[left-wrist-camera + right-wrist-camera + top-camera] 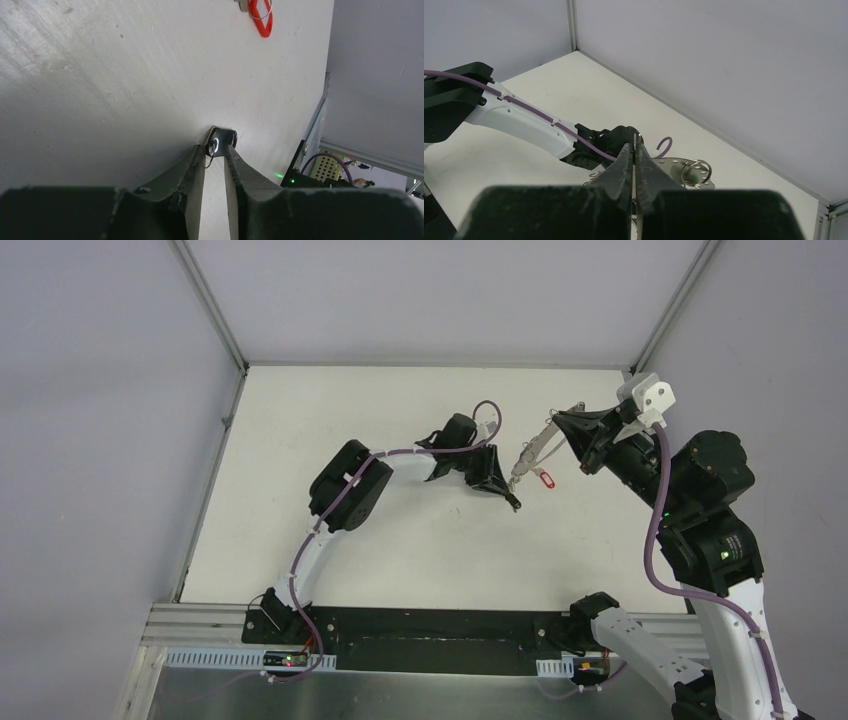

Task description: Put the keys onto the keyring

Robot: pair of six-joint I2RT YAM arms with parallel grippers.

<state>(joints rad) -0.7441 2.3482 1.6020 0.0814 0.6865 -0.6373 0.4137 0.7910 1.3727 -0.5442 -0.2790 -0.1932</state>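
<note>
My right gripper is raised at the back right and shut on the keyring, a long flat metal strip with holes that slants down towards the table. The strip's end pokes up between the fingertips in the right wrist view. Silvery keys with small split rings hang below it. A red-headed key lies by the strip's low end and also shows in the left wrist view. My left gripper points down at the table, closing on a small dark metal key.
The white table has grey walls at the back and on both sides. The left arm's wrist and purple cable are to the left of the right gripper. A black rail runs along the near edge.
</note>
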